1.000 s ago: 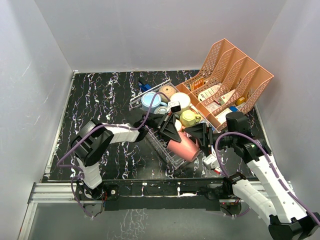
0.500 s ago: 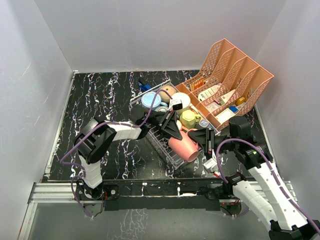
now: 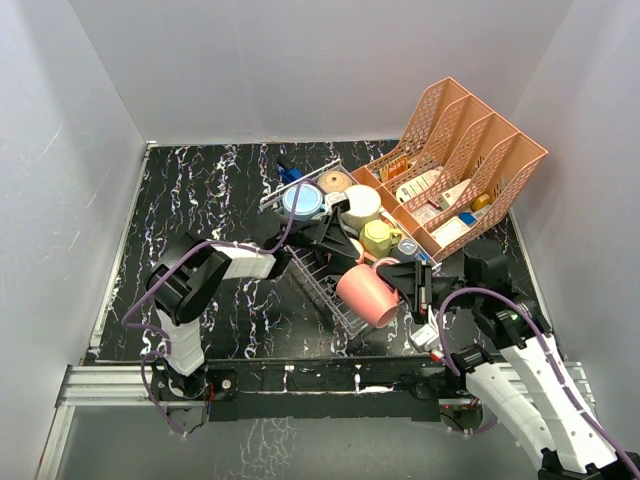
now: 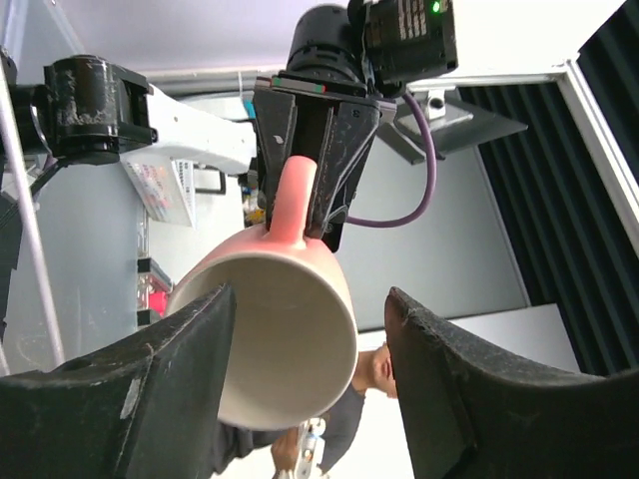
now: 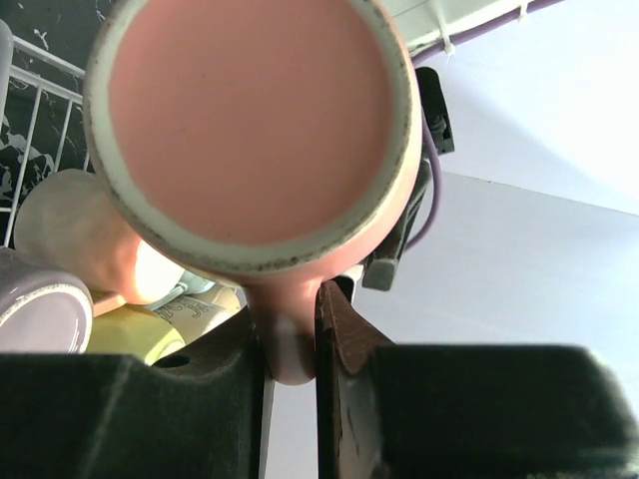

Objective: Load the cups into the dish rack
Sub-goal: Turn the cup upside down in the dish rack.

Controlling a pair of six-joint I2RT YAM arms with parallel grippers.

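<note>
With the right claw [image 5: 292,341] pinching the pink mug [image 3: 366,293] by its handle over the dish rack's [image 3: 318,285] 5 o'clock end, and the left claw [image 4: 310,334] open just off it, loading seems midway, calling next for lowering the mug into a free cell.

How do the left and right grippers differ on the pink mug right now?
The left gripper is open; the right gripper is shut. The left's fingers have let go of the pink mug and are drawing back; the right's clamp its handle.
</note>
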